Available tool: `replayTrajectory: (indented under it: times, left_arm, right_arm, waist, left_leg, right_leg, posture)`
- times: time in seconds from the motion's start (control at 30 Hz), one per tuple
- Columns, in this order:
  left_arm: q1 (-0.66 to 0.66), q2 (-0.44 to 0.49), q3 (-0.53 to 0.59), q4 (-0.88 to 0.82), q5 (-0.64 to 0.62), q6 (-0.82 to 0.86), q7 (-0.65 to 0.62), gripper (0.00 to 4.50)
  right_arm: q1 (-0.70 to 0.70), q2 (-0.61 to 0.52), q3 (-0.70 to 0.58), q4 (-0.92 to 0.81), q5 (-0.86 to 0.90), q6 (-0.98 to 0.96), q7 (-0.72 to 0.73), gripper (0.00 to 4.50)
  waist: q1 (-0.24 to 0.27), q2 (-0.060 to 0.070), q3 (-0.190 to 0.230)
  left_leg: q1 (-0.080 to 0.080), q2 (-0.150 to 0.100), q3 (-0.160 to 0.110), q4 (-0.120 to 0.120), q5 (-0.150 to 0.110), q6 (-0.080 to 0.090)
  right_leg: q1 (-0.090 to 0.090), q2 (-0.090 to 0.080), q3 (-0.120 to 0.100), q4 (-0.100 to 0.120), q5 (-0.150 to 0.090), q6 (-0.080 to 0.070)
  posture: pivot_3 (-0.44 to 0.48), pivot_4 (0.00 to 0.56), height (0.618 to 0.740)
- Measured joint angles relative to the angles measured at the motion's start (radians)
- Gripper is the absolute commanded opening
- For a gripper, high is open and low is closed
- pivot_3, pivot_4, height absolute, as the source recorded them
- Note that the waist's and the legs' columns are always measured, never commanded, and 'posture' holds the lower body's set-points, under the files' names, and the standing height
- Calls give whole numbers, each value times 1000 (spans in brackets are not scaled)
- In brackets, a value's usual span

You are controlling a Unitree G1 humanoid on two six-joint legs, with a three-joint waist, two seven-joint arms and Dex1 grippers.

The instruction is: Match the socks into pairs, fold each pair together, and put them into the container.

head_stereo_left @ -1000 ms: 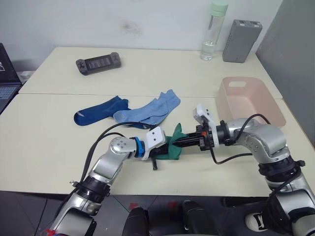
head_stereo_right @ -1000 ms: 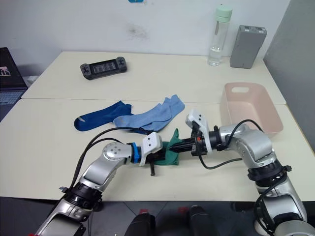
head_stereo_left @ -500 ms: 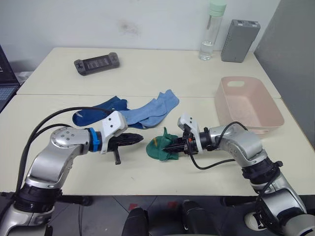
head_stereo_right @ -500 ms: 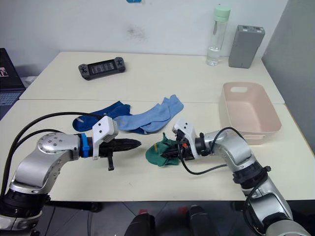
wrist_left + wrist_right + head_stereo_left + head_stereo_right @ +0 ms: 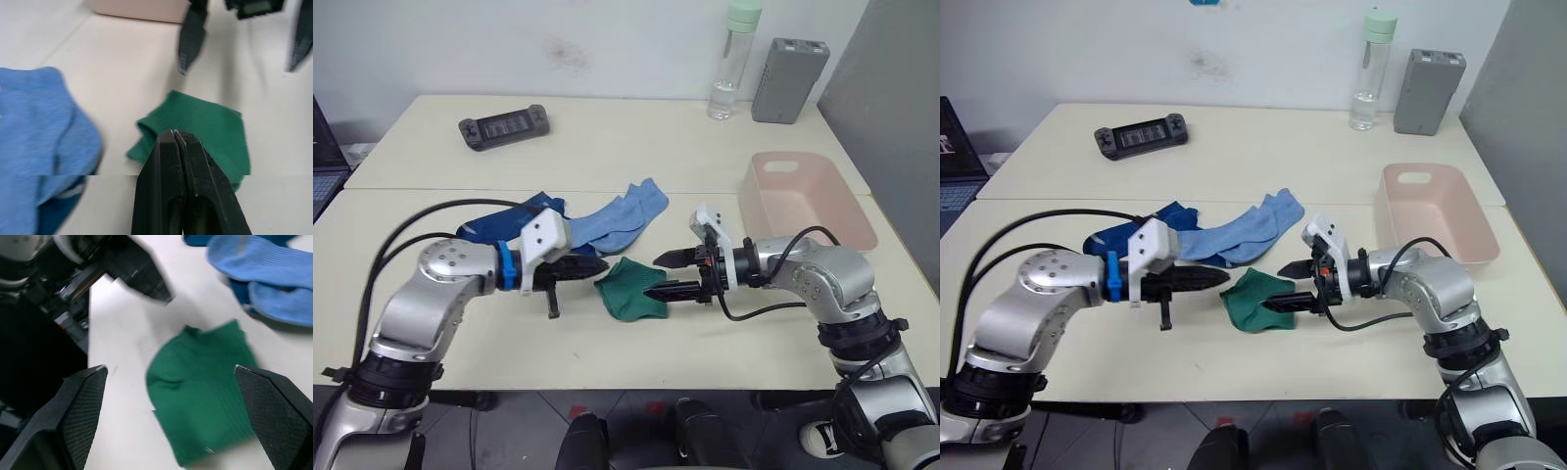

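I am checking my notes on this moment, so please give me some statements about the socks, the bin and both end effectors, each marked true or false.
1. The folded green socks lie on the table, between the two end effectors. True.
2. The pink bin already holds socks. False: it is empty.
3. The right end effector is open, holding nothing. True.
4. The left end effector grips a light blue sock. False: its fingers are shut on nothing.
5. The light blue socks lie in a heap with the navy socks. True.
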Motion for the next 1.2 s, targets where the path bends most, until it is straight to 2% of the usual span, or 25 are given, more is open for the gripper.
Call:
replayTrajectory:
  times: [0.2, 0.4, 0.87, 1.07, 1.17, 1.2]
  left_arm:
    - [41, -59, -98, 168, 138, -137, 60, 0]
    - [57, -73, -102, 212, 167, -231, 76, 0]
    - [75, -76, -89, 200, 165, -225, 86, 0]
    - [84, -76, -81, 186, 164, -207, 89, 0]
    - [84, -76, -79, 180, 156, -190, 91, 0]
    - [85, -76, -78, 179, 154, -187, 91, 0]
  right_arm:
    - [20, 31, -26, 36, -1, 96, -137, 4479]
    - [41, 46, -26, 41, 3, 163, -173, 4479]
    - [26, 217, -36, 156, 4, 214, -227, 4479]
    - [-7, 352, -98, 258, 11, 246, -280, 4479]
    - [-23, 370, -106, 286, 10, 245, -294, 4479]
    - [-23, 371, -106, 289, 10, 242, -295, 4305]
  waist:
    - [-7, 0, 0]
    - [-6, 0, 0]
    - [-10, 1, -1]
    - [-13, 1, -1]
    - [-12, 1, -1]
    - [-12, 1, -1]
  left_leg:
    - [0, 0, 0, 0, 0, 0]
    - [1, 0, 0, 0, 0, 0]
    - [2, 0, 0, 0, 0, 0]
    - [2, 0, 0, -1, 0, 0]
    - [2, 0, 0, -1, 0, 0]
    - [2, 0, 0, -1, 0, 0]
  right_leg:
    - [0, 0, 1, 0, 1, -1]
    - [1, 0, 1, 0, 0, 0]
    - [1, 0, 1, 0, 0, 1]
    - [1, 0, 1, 0, 0, 1]
    - [1, 0, 1, 0, 0, 1]
    - [1, 0, 1, 0, 0, 1]
  posture:
    - [0, 150, 740]
    - [0, 150, 740]
    - [0, 150, 740]
    - [0, 150, 740]
    - [0, 150, 740]
    - [0, 150, 740]
